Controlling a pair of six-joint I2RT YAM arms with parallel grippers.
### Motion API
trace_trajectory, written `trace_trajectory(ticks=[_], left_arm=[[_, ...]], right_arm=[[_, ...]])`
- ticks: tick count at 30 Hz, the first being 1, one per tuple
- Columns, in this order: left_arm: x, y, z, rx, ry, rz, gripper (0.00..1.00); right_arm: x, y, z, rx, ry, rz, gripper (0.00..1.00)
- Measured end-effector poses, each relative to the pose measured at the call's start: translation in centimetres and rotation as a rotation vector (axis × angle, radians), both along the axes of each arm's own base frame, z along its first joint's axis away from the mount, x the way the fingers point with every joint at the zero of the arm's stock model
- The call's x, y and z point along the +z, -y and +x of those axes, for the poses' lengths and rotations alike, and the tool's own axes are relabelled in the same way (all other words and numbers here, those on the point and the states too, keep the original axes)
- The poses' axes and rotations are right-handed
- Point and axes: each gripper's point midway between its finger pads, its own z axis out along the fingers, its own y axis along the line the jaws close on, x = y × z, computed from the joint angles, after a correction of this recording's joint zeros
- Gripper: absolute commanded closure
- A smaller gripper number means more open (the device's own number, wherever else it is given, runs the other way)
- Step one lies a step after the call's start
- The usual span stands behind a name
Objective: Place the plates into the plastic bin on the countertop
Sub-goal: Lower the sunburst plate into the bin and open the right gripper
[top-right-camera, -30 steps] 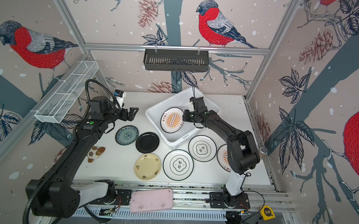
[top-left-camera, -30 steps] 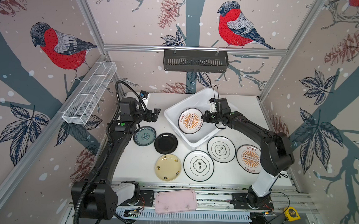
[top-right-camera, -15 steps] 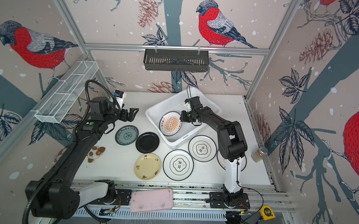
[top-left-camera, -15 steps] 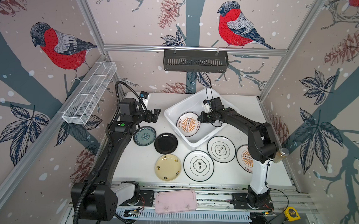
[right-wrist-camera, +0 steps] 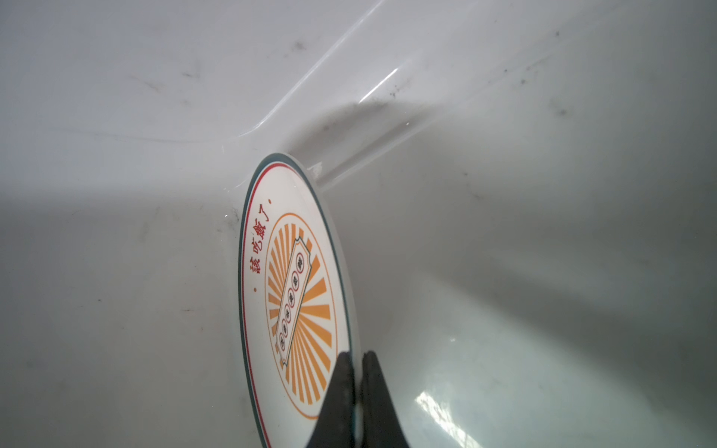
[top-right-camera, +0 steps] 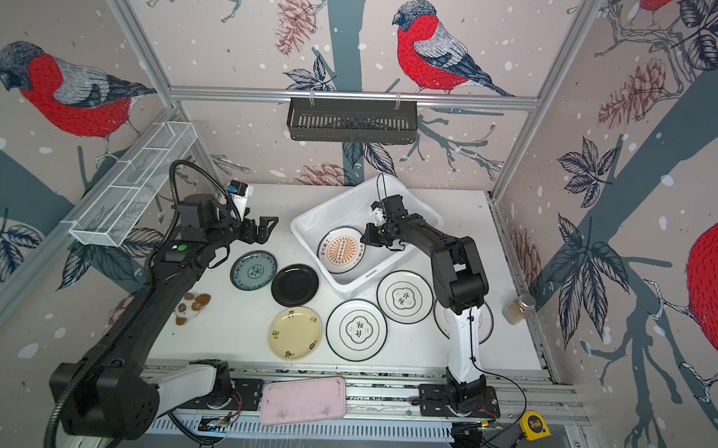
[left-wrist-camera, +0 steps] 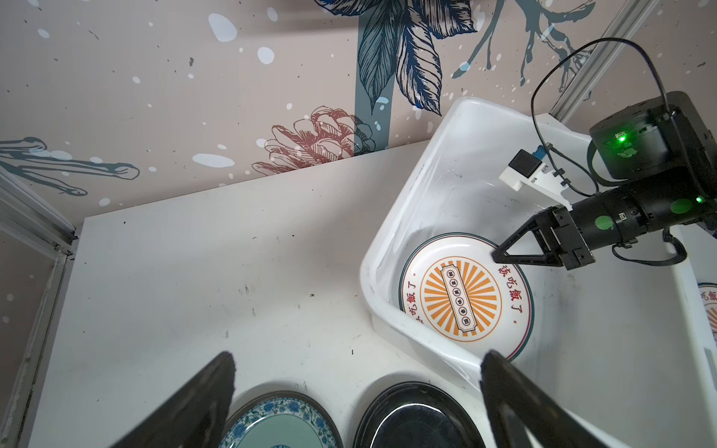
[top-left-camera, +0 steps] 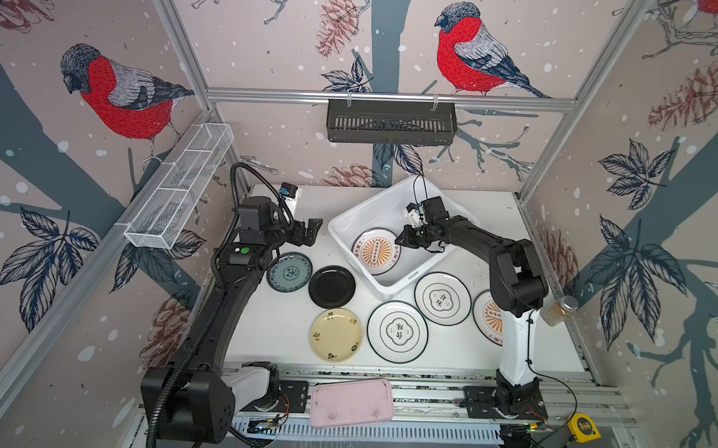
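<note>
The white plastic bin (top-left-camera: 374,209) stands askew at the back middle of the countertop (top-left-camera: 282,325). My right gripper (top-left-camera: 402,238) (right-wrist-camera: 359,358) reaches into it, shut on the rim of an orange sunburst plate (top-left-camera: 375,251) (right-wrist-camera: 295,279) held low inside. Left of the bin my left gripper (top-left-camera: 313,231) (left-wrist-camera: 359,358) hovers open and empty, above and behind the teal plate (top-left-camera: 289,272). In front lie the black plate (top-left-camera: 332,287), the pale yellow plate (top-left-camera: 336,335) and two black-rimmed plates (top-left-camera: 397,331) (top-left-camera: 442,298). A second sunburst plate (top-left-camera: 490,318) is half hidden by the right arm.
A pink tray (top-left-camera: 352,403) rests on the front rails. A jar (top-left-camera: 558,310) stands at the right edge and a small plush toy (top-right-camera: 191,305) near the left arm. A black basket (top-left-camera: 391,122) hangs on the back wall, a wire shelf (top-left-camera: 179,196) on the left wall.
The right gripper has carried the sunburst plate a little left and lower into the bin, while the arm's elbow folded back. The left arm has stayed still.
</note>
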Motion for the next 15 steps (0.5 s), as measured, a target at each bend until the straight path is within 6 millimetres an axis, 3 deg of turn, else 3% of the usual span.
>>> trace_trajectory(ticks=[5,15], left_arm=[[0.0,0.0,0.0,-0.001,0.001,-0.001,0.02],[-0.3,0.0,-0.2,-0.002,-0.006,-0.003,0.02]], right_arm=[[-1.2,0.7,0.3,-0.011,-0.021,-0.011,0.82],[-2.5,1.3,1.1,-0.024,-0.055,-0.021,0.76]])
